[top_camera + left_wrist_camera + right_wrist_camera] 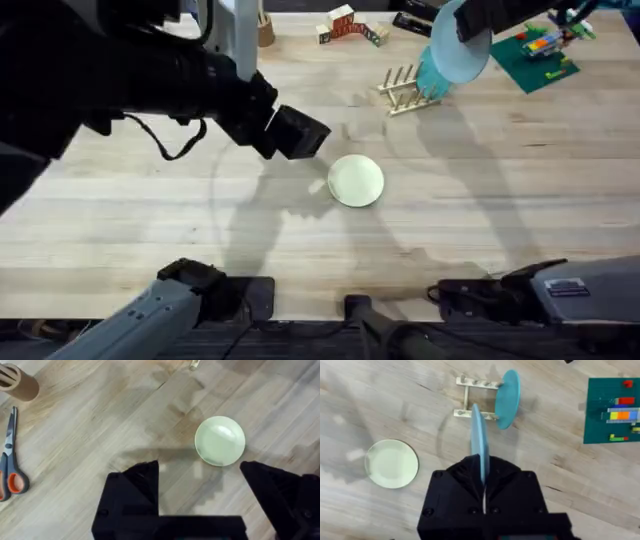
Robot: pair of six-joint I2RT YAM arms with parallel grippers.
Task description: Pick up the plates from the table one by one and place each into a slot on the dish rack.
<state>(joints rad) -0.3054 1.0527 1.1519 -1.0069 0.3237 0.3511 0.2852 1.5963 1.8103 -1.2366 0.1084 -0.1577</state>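
Note:
The light blue plate [480,450] is held on edge in my right gripper [481,472], which is shut on its rim. It hangs above the dish rack [476,396], apart from the pegs. From overhead the same blue plate [460,50] sits under the right gripper [476,22], beside the rack [403,90]. The cream-yellow plate [356,181] lies flat mid-table. My left gripper [300,133] hovers open just left of it; in the left wrist view the cream plate [220,441] lies just beyond the spread fingers [137,485].
A darker teal plate [508,398] stands in the rack's end slot. A green baseplate with bricks [614,410] lies to the rack's right. Scissors [10,457] and a wooden cylinder [19,382] lie at the left. Toy blocks [345,25] sit at the back.

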